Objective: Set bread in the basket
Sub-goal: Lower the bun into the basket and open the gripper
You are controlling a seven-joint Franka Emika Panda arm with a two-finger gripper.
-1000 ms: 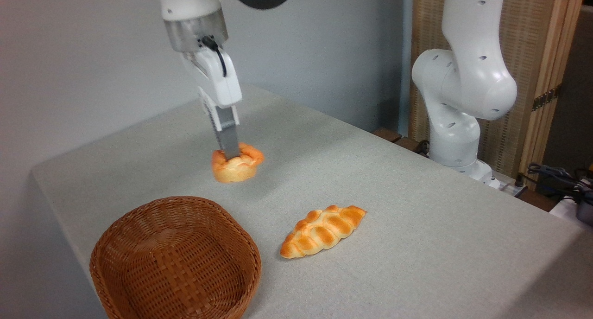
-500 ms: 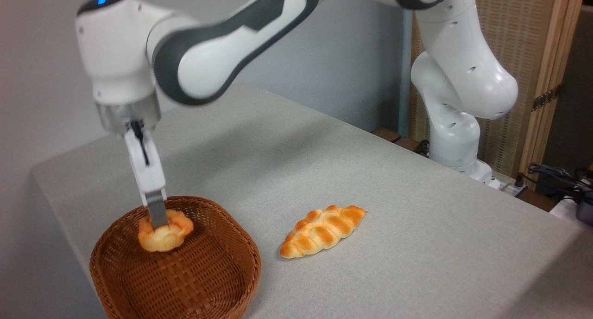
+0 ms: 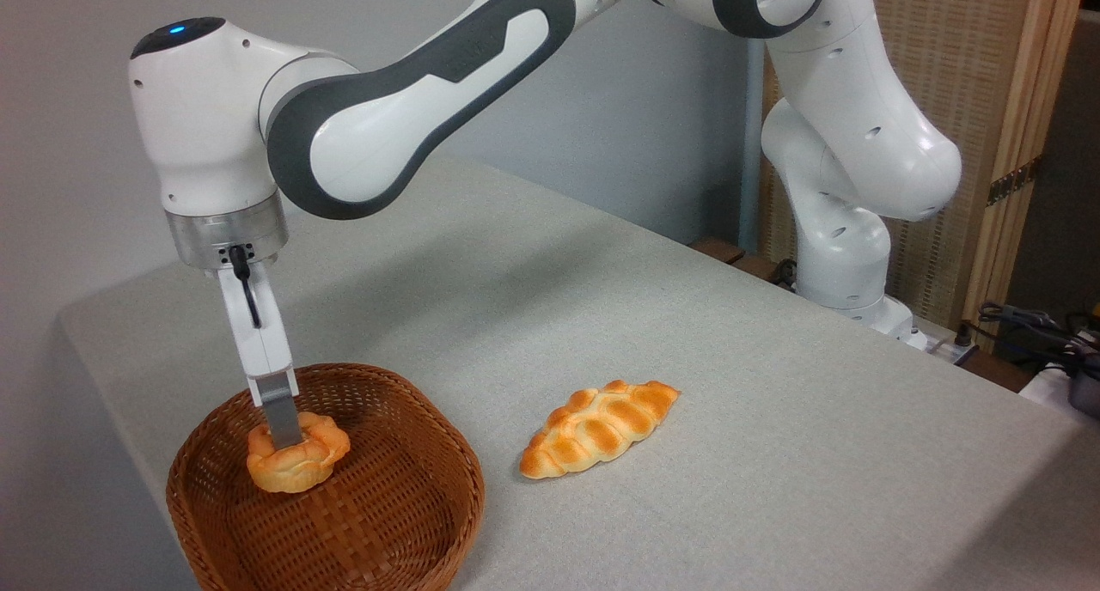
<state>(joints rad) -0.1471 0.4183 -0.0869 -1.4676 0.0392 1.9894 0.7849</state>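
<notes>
Inside basket point(image 3: 404, 522): gripped bread point(image 3: 296, 462).

Robotics lab setting: white arm point(image 3: 842, 144) bolted beside a grey cloth-covered surface point(image 3: 730, 402), plain grey wall point(image 3: 77, 101) behind, slatted wood screen point(image 3: 971, 76) at right, loose cables point(image 3: 1031, 325) trailing at the edge, toy-like props laid out.

Single fixed camera, raised, near table's point(image 3: 773, 419) front edge, looking obliquely down across it toward far-left corner and wall; close range; arm base at right edge.
</notes>
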